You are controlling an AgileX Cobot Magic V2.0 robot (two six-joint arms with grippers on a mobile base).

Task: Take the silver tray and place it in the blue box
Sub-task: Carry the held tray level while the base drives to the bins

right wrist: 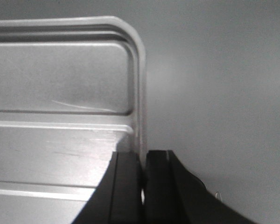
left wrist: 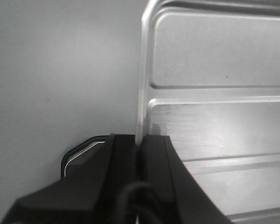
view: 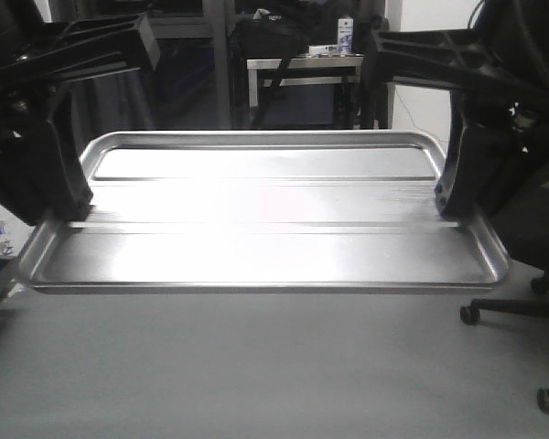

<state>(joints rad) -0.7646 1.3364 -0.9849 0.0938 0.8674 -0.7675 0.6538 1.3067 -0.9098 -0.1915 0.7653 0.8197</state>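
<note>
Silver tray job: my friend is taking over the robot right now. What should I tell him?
The left gripper is shut on the left rim of the silver tray.
The right gripper is shut on its right rim.
The tray hangs level between both arms, well above the gray floor.
The blue box is not clearly in view.
Done: tray grabbed.
Left: carry it to the box and set it inside.

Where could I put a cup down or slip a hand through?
The grey surface in front of the silver tray is bare, across to the chair wheels. The tray's short ends are crowded: left tool and right tool each clamp its rim.
</note>
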